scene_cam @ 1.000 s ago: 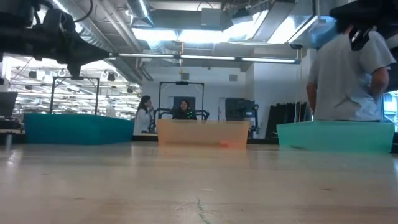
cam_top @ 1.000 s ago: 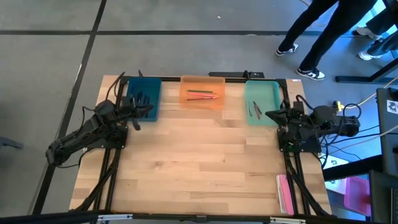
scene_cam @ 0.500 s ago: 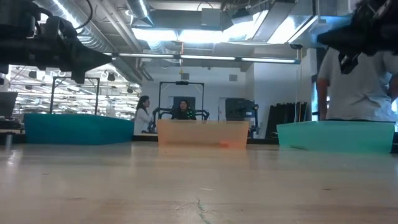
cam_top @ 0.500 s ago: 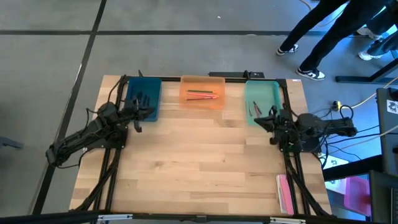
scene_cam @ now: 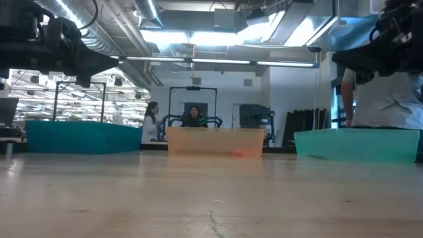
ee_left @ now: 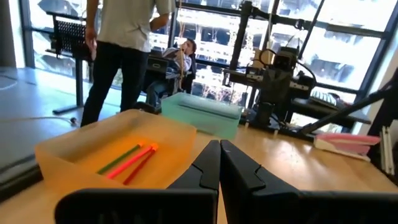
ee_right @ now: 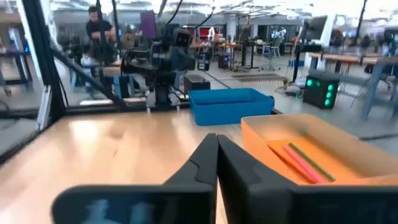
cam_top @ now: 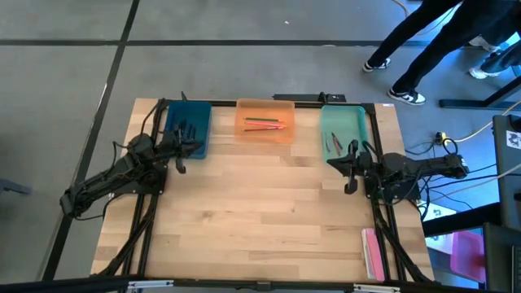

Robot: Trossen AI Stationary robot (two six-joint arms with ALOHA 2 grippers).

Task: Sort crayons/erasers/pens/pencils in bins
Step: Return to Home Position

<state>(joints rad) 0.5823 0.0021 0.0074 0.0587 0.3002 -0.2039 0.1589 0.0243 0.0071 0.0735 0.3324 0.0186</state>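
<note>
Three bins stand along the table's far edge: a teal-blue bin [cam_top: 188,128], an orange bin [cam_top: 264,120] with red and green sticks [cam_top: 265,124], and a mint green bin [cam_top: 343,133] with grey sticks [cam_top: 334,142]. My left gripper [cam_top: 194,148] hangs shut and empty above the blue bin's near edge; its closed fingers show in the left wrist view [ee_left: 219,168]. My right gripper [cam_top: 342,164] hangs shut and empty just near of the mint bin; its closed fingers show in the right wrist view [ee_right: 217,155]. Both arms are high above the table in the low view.
A pink flat object [cam_top: 372,252] lies at the table's near right edge. Bare wooden tabletop [cam_top: 260,212] spreads between the arms and the near edge. People stand on the floor beyond the far right corner [cam_top: 423,49].
My right gripper has swung off the mint bin's near right part toward the table's left and near edge, staying shut. My left gripper has stayed at the blue bin's near edge.
</note>
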